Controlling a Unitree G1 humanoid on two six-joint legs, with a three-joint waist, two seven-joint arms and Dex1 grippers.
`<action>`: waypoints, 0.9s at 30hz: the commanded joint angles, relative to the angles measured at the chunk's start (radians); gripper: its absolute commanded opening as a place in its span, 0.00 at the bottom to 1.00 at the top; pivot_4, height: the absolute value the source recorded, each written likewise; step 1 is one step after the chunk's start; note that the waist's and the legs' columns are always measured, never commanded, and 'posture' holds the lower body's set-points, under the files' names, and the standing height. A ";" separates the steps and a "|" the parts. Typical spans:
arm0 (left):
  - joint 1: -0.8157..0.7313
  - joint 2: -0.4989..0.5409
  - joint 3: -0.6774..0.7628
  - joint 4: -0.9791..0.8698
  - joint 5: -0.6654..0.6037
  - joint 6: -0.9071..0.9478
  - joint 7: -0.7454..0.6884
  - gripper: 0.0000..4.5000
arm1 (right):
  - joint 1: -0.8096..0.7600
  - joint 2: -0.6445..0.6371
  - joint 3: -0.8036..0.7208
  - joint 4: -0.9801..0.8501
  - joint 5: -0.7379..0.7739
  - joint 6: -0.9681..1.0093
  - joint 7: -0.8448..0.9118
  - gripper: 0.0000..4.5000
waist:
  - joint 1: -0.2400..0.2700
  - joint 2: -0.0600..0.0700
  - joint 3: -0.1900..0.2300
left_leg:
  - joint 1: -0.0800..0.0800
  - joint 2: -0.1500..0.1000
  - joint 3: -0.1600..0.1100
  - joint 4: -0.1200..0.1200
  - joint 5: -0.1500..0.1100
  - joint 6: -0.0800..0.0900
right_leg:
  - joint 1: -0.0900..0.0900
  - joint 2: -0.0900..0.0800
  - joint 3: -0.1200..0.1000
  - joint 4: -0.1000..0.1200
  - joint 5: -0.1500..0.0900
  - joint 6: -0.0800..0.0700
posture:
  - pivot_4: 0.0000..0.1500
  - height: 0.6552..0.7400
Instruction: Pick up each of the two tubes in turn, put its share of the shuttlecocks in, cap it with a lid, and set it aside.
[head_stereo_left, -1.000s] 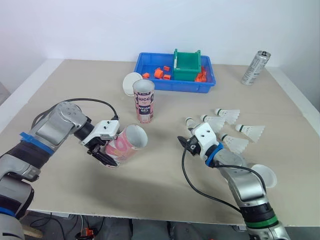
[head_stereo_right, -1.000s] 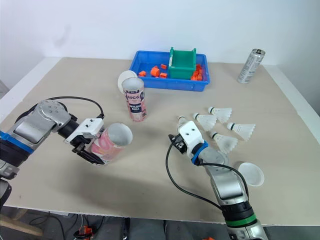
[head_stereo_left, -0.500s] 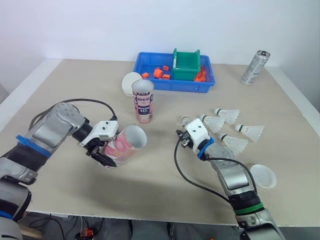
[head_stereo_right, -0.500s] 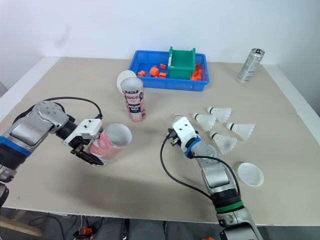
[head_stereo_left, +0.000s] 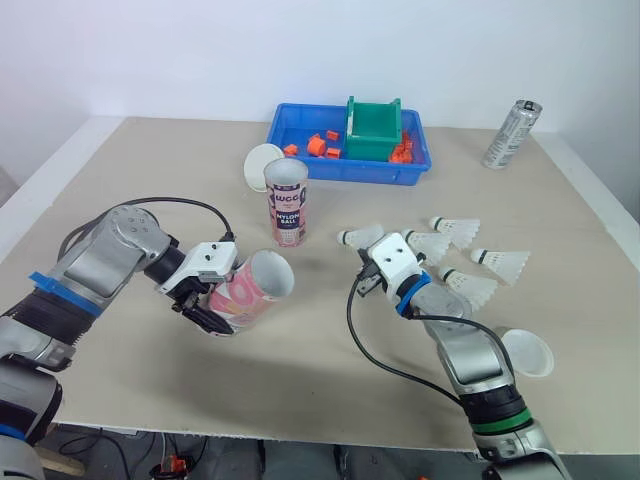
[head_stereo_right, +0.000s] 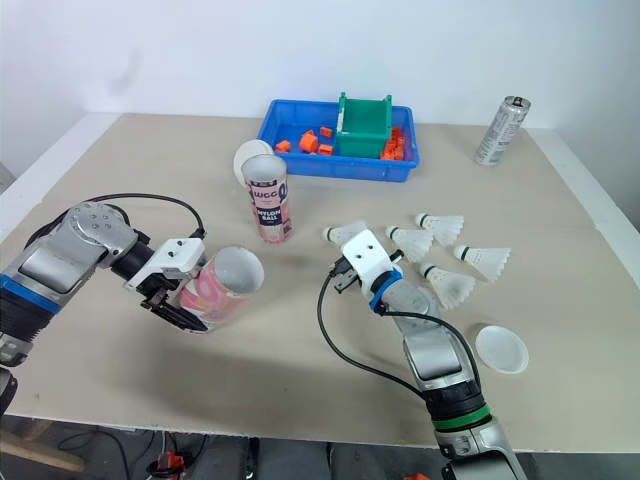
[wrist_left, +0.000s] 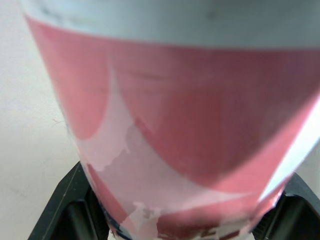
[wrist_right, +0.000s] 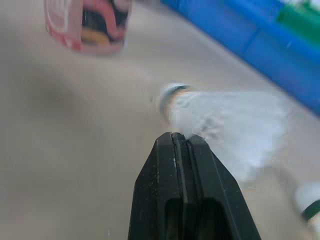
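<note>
Shuttlecock (head_stereo_left: 358, 237) carried by the right gripper (wrist_right: 178, 137), whose two black fingers are pressed together on the edge of its white skirt, with the cork end pointed across the table (head_stereo_left: 120, 180) toward the robot's left. A pink tube (head_stereo_left: 250, 287) is gripped around its lower body by the left gripper (head_stereo_left: 208, 298) and held tilted, its open mouth turned up and toward the right arm. A second tube (head_stereo_left: 288, 203) stands upright just behind it, open at the top. Four more shuttlecocks (head_stereo_left: 468, 286) lie in a loose cluster beside the right arm. One white lid (head_stereo_left: 264, 162) leans near the blue tray (head_stereo_left: 300, 165); the other lid (head_stereo_left: 527, 352) rests at the near right edge.

The loading of the first tube is judged to be barely begun. The pinch is taken on thin skirt only, so the shuttlecock could be twisted or dropped if it is swung quickly. Should the skirt be caught on the rim of the pink tube, it could be crushed or pulled from the fingers. The upright tube sits close to the path between the two grippers and could be toppled by a wide approach. If the held tube's mouth is dipped, anything placed inside may slide back out.
</note>
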 joint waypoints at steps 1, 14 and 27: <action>0.018 0.000 -0.013 -0.009 0.014 0.011 -0.008 0.69 | -0.032 -0.055 -0.085 -0.137 0.055 -0.010 0.052 0.02 | 0.000 0.000 0.000 | 0.000 0.000 0.000 0.000 0.000 0.000 | 0.000 0.000 0.000 0.000 0.000 0.000 | 1.00 0.85; -0.002 -0.031 -0.027 0.038 0.027 -0.017 -0.008 0.69 | -0.180 -0.379 -0.256 -0.536 0.796 0.297 0.539 0.02 | 0.003 0.001 0.001 | 0.003 0.000 -0.003 -0.001 -0.002 0.001 | 0.004 0.000 -0.002 0.000 -0.005 -0.001 | 1.00 0.85; -0.003 -0.029 -0.019 0.028 0.028 -0.011 -0.008 0.69 | -0.287 -0.331 0.068 -0.351 0.487 0.038 0.631 0.02 | 0.007 0.001 0.001 | 0.000 -0.002 0.000 0.001 -0.002 0.001 | 0.003 -0.004 -0.002 -0.001 -0.004 -0.001 | 1.00 0.85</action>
